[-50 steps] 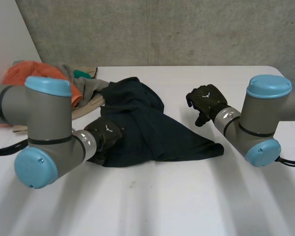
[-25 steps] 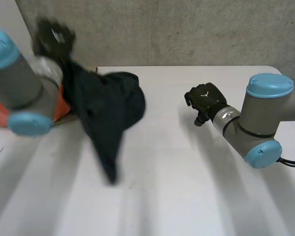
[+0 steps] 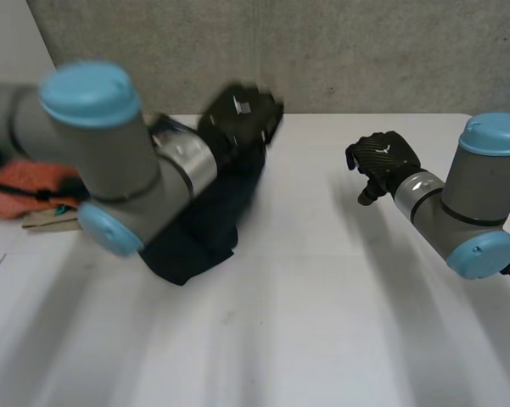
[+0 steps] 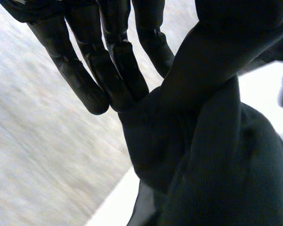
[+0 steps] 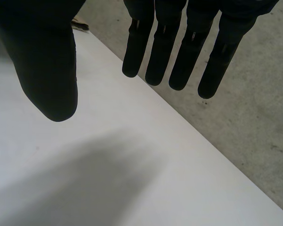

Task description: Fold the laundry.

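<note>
Pinching dark garment (image 3: 199,242) top edge with left hand (image 3: 242,114), thumb against straight fingers (image 4: 99,61); hanging down to white table (image 3: 322,305). Right hand (image 3: 386,161) well right of garment, fingers straight, empty (orange pile (image 3: 34,182) left of garment).

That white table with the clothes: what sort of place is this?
Likely a robotics lab, not a home: a bare concrete wall behind the white table, the robot's left hand holding a dark garment, an orange laundry pile aside.

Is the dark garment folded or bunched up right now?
Bunched, not folded: the dark garment hangs in a crumpled clump from the left hand, pinched between its thumb and fingers.
</note>
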